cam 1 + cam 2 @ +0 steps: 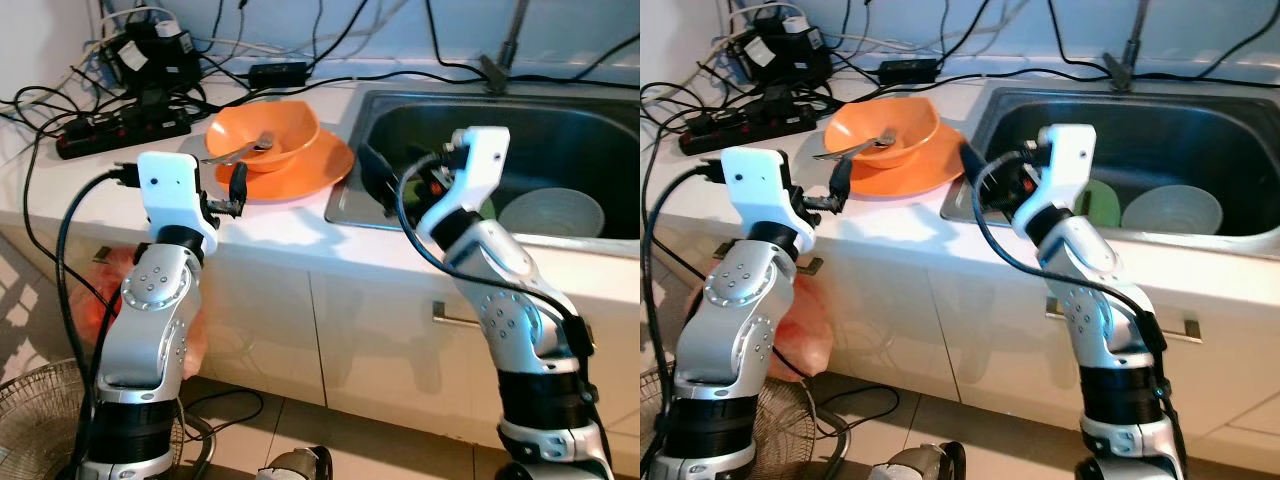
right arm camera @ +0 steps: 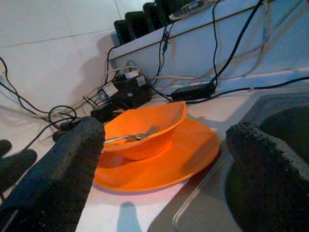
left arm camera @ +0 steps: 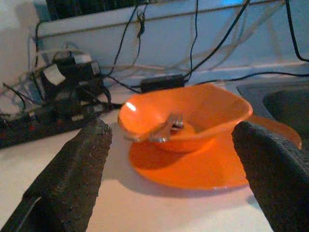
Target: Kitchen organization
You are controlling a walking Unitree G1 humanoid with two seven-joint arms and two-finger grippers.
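An orange bowl sits on an orange plate on the white counter, just left of the sink. A metal fork lies in the bowl with its handle sticking out to the left. My left gripper is open at the counter's front edge, facing the bowl and a little short of the plate. My right gripper is open over the sink's left rim, right of the plate, with nothing between its fingers. A white bowl lies in the steel sink, with something green beside it.
A black power strip, adapters and tangled cables crowd the counter's back left. A black power brick lies behind the bowl. Below, there are white cabinet doors with a handle, a floor fan and a red bag.
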